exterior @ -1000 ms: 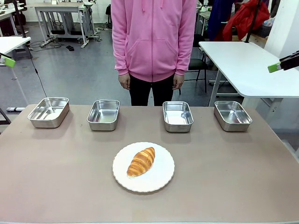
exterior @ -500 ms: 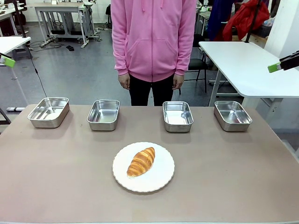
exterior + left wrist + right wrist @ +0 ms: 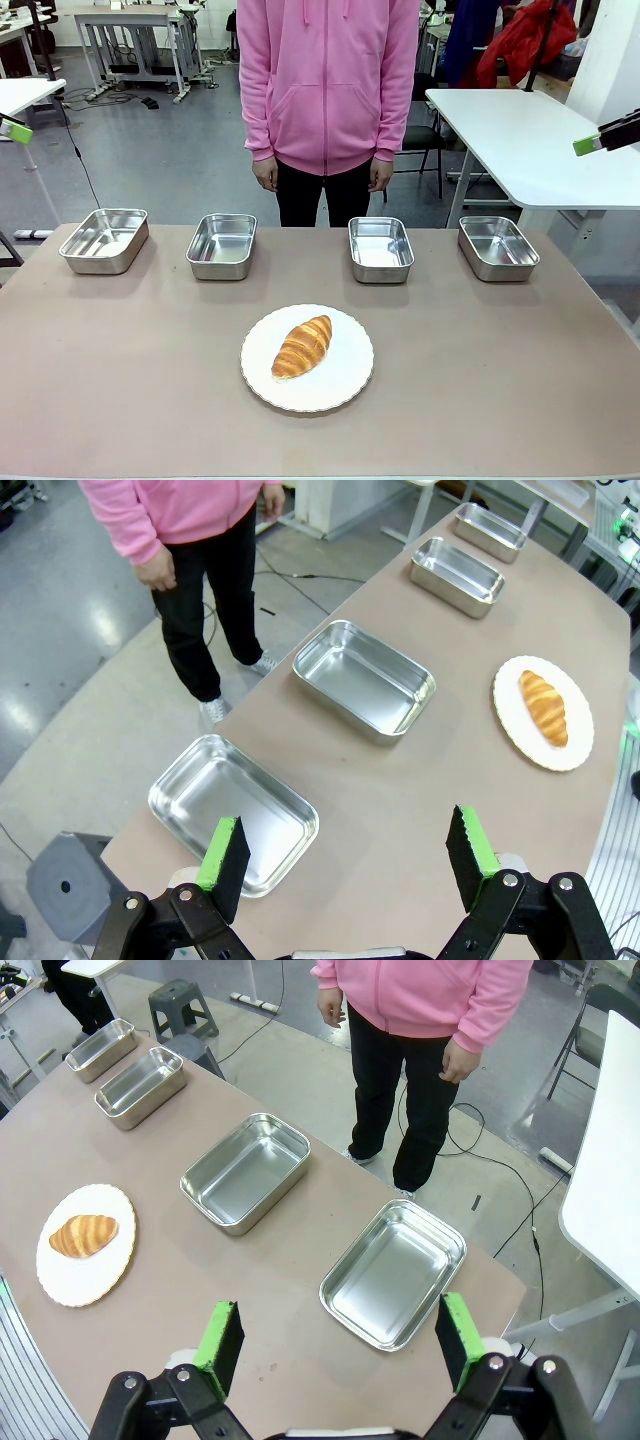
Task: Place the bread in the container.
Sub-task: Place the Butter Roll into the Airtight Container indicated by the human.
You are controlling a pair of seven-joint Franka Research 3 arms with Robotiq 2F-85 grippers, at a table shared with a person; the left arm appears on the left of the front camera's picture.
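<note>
Front view: we see the golden-brown, ridged, croissant-shaped bread (image 3: 302, 346) lying on a round white scalloped plate (image 3: 340, 388) at the middle of the brown bench (image 3: 520, 390), its far tip aimed at 1 o'clock.
Containers: four shiny rectangular stainless-steel pans stand in a row at 12 o'clock from the plate, well apart from it: outer left pan (image 3: 104, 240), inner left pan (image 3: 221, 245), inner right pan (image 3: 380, 249), outer right pan (image 3: 497, 247).
Person: a person in a pink hoodie (image 3: 330, 90) stands past the bench at 12 o'clock, arms hanging.
Left end effector (image 3: 347, 845): in the left wrist view its green-padded fingers are spread wide and grip nothing; the outer left pan lies at 10 o'clock, the bread at 2 o'clock.
Right end effector (image 3: 338, 1335): in the right wrist view it is likewise spread wide and grips nothing; the outer right pan lies at 12 o'clock, the bread at 10 o'clock.
</note>
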